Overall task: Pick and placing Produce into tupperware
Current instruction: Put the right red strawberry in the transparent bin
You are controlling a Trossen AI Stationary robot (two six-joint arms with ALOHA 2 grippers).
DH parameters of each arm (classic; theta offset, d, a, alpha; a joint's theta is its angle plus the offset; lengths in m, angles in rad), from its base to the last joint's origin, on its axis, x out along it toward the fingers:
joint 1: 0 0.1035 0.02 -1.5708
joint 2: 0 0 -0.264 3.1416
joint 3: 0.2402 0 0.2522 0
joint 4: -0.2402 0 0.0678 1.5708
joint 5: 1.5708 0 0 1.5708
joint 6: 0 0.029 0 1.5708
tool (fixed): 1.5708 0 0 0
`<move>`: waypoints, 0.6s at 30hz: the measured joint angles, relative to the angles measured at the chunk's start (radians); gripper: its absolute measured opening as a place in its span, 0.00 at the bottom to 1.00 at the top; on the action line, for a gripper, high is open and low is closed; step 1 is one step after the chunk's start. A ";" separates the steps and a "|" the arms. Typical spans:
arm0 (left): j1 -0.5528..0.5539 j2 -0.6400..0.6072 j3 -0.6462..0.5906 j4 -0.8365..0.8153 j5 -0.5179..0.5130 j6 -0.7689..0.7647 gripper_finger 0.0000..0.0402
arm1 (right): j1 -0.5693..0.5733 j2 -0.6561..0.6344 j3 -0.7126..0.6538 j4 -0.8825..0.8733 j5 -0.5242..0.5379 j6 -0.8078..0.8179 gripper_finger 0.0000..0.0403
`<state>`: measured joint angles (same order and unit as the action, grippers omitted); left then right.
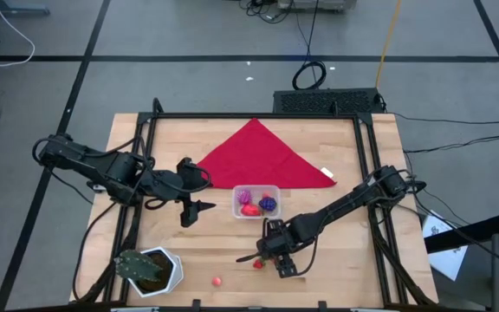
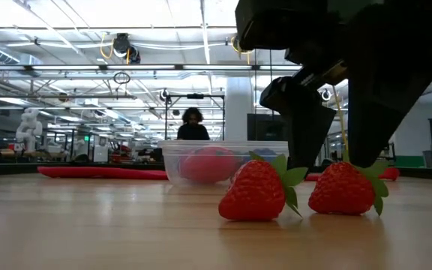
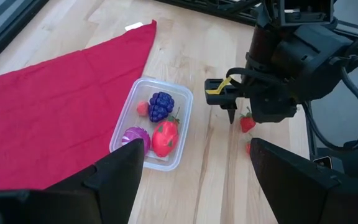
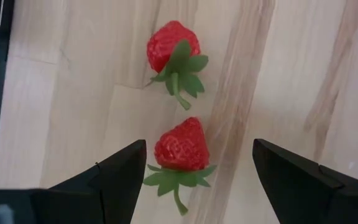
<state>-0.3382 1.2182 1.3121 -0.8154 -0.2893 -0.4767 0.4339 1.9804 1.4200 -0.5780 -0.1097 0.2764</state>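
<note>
Presently listed: my right gripper (image 4: 194,163), fingers spread most of the way and holding nothing, poised over two strawberries on the bare wood near the front of the table (image 1: 189,260). Nearer strawberry (image 4: 181,147): lies directly between my two fingers, red tip pointing away from the wrist and green leaves toward it, so its long axis runs along the gap, not across it; a straight drop should put a finger on either flank. Farther strawberry (image 4: 171,45): just beyond the first, apart from it, stem turned toward the first berry's tip. Both are glossy red, dimpled, with green leaves. Small red ball (image 1: 217,282): alone toward the front edge, between the berries and the potted plant (image 1: 150,269). Tub (image 1: 257,203): clear, rounded corners, just behind my right gripper and beside the red cloth (image 1: 262,156); contents are a purple grape bunch, a red strawberry and what I take to be a second purple piece and a smaller red one. My left gripper (image 1: 199,208): parted about three-quarters, empty, waiting off the tub's left side. Right arm is plainly the nearer to the loose berries.
</note>
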 joint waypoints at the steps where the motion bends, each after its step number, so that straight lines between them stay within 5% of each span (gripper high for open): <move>1: 0.000 0.000 0.000 0.000 0.000 0.000 0.74 | 0.000 0.001 0.000 -0.001 0.000 0.000 0.71; 18: 0.000 0.000 0.000 0.000 0.000 0.000 0.74 | -0.002 0.055 0.000 0.023 -0.023 0.014 0.71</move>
<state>-0.3382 1.2182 1.3121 -0.8150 -0.2893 -0.4767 0.4316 2.0354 1.4200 -0.5550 -0.1329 0.2903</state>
